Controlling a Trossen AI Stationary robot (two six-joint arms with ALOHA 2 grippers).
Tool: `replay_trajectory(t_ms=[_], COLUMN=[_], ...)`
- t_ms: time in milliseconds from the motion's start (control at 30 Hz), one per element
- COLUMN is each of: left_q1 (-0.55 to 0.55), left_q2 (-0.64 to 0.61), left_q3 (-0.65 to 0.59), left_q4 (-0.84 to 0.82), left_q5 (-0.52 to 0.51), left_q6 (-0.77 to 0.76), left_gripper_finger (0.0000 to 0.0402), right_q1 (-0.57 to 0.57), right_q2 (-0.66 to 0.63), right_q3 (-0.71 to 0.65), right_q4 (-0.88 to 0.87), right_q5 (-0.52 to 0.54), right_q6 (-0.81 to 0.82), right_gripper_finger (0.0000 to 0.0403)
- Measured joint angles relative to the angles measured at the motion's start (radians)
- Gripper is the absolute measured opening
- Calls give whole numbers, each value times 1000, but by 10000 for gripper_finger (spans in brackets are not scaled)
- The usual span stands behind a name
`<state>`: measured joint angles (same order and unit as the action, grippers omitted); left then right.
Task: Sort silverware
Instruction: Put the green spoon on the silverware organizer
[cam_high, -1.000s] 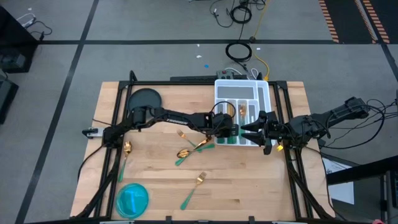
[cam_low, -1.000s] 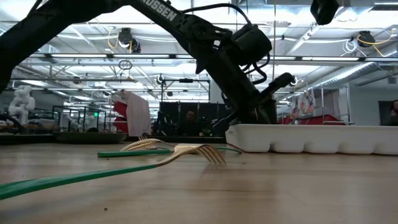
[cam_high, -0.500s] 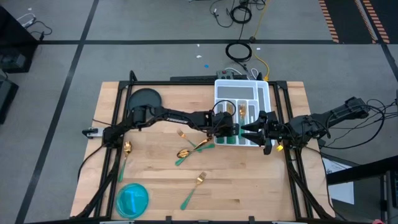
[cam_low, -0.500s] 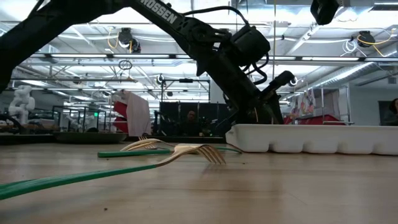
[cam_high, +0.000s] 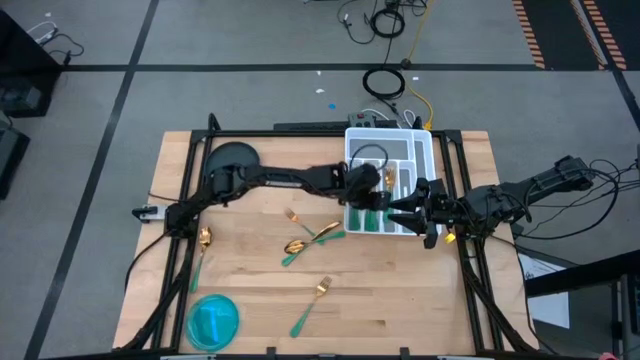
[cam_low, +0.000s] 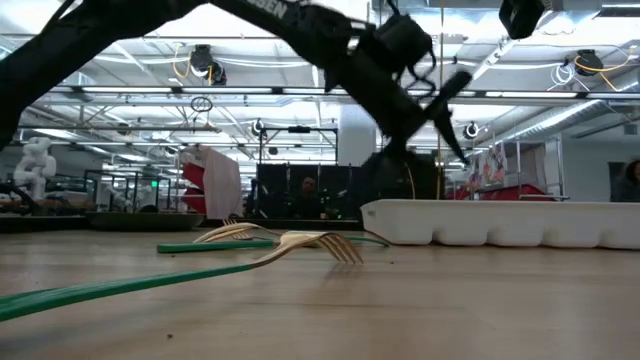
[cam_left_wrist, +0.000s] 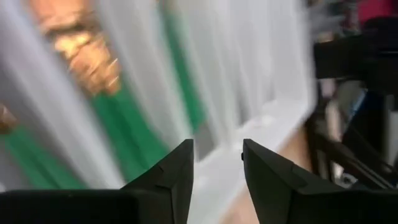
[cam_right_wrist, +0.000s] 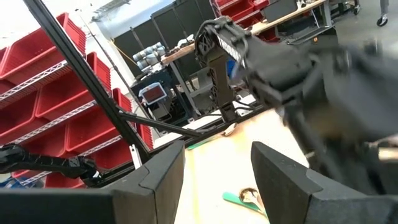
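Observation:
Gold-headed, green-handled silverware lies loose on the wooden table: a fork (cam_high: 292, 215), a spoon and another piece crossed (cam_high: 310, 238), another fork (cam_high: 313, 303) and a spoon (cam_high: 202, 248). More pieces (cam_high: 389, 181) lie in the white tray (cam_high: 425, 150). My left gripper (cam_high: 377, 197) hangs open and empty over the tray's near part. Its wrist view looks down on green handles (cam_left_wrist: 124, 124) and gold heads (cam_left_wrist: 87, 56) in the compartments. My right gripper (cam_high: 398, 208) waits open by the tray's right near corner.
A dark round plate (cam_high: 232, 160) sits at the far left and a blue plate (cam_high: 213, 320) at the near left. The tray's white wall (cam_low: 500, 222) stands right of the forks (cam_low: 300, 243) in the low view. Black frame rails border the table.
My left gripper has risen from the tray's left near edge. It has moved a little toward the far edge and now hangs over the tray. The loose silverware has not moved.

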<state>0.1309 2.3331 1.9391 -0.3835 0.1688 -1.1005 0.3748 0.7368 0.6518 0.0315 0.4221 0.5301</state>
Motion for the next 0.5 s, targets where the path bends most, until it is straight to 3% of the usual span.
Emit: replay_trajectory(t_ms=[267, 400, 500], left_q1=[34, 41, 20], left_q2=[-127, -263, -387], left_q3=[69, 77, 77], left_q4=[-164, -367, -561], left_q5=[19, 65, 26], left_q6=[268, 522, 674], left_gripper_finger=[141, 141, 141], right_q1=[0, 0, 0], right_q2=[0, -2, -2], right_q3=[0, 0, 0], right_q4=[18, 29, 27], right_q5=[0, -5, -7], right_q6=[2, 7, 7], right_gripper_finger=[178, 178, 178])
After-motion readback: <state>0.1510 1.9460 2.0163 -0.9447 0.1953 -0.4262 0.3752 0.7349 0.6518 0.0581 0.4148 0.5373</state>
